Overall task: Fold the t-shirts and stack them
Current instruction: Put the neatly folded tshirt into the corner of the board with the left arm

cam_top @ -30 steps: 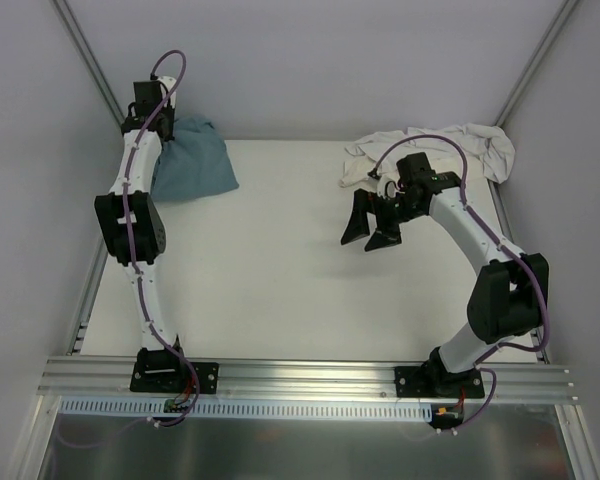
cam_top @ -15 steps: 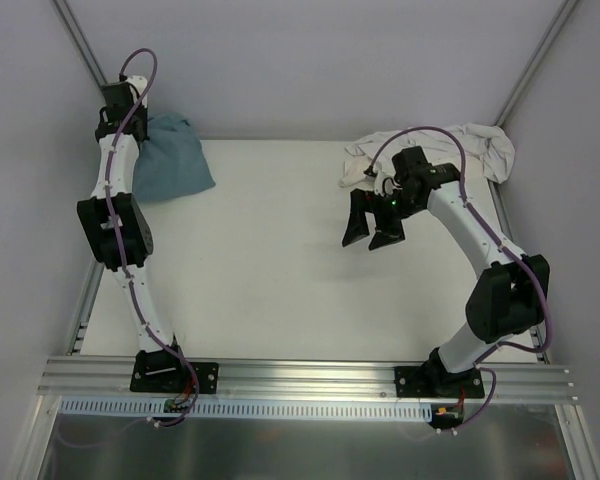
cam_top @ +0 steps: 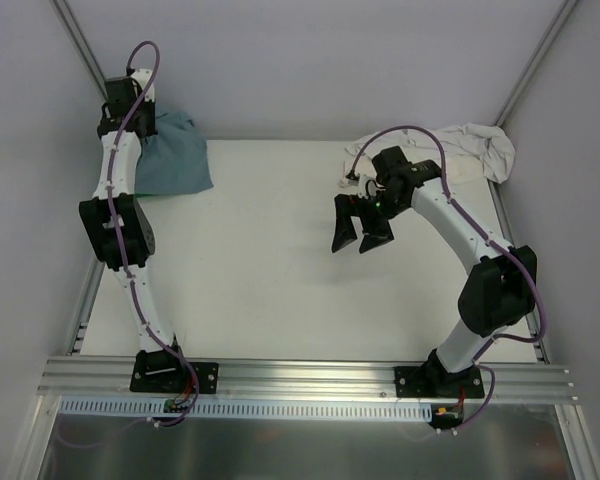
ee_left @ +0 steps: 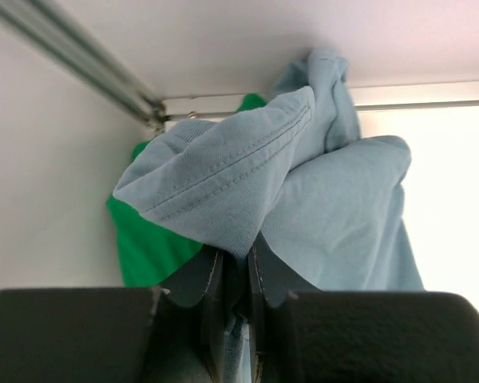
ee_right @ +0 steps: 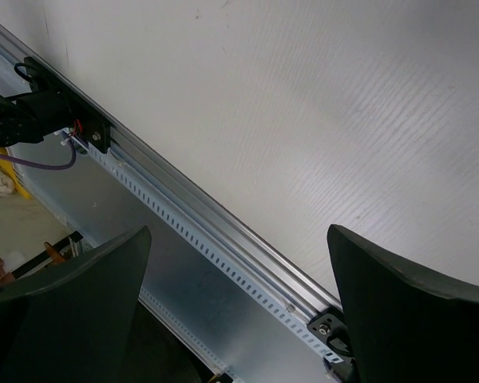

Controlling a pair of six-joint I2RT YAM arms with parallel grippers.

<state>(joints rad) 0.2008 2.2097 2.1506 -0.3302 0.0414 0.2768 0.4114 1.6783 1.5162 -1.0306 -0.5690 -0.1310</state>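
While the left pincer (ee_left: 233, 267) sits clenched on a bunched fold of the slate-blue t-shirt (ee_left: 335, 207), the cloth balloons up and over the jaws in the wrist view, hem stitching showing, nothing flat about it; just behind it, at the left of that frame, the green t-shirt (ee_left: 148, 239) peeks out against the wall (ee_left: 40, 159), tucked under the blue one; from overhead this whole bundle sits in the upper left of the frame, jammed near the corner post (ee_left: 88, 72). Over to the right pincer (cam_top: 357, 240): jaws spread wide, holding nothing, hanging above bare table (cam_top: 270, 290) right of centre; the cream t-shirt (cam_top: 475, 145) lies crumpled in the upper right, close behind that arm but apart from its fingers. So, by my reading, the job is well under way; no shirt is spread, the green one is folded, and the folded blue one is being stacked on it; only the cream one is left to do. Room to move: the left grip is hemmed in by wall and post, very tight up there; the broad middle of the table is the open ground for laying a shirt out; the metal rail (cam_top: 310, 375) marks the lower edge, and cloth dragged too far that way could spill over it.
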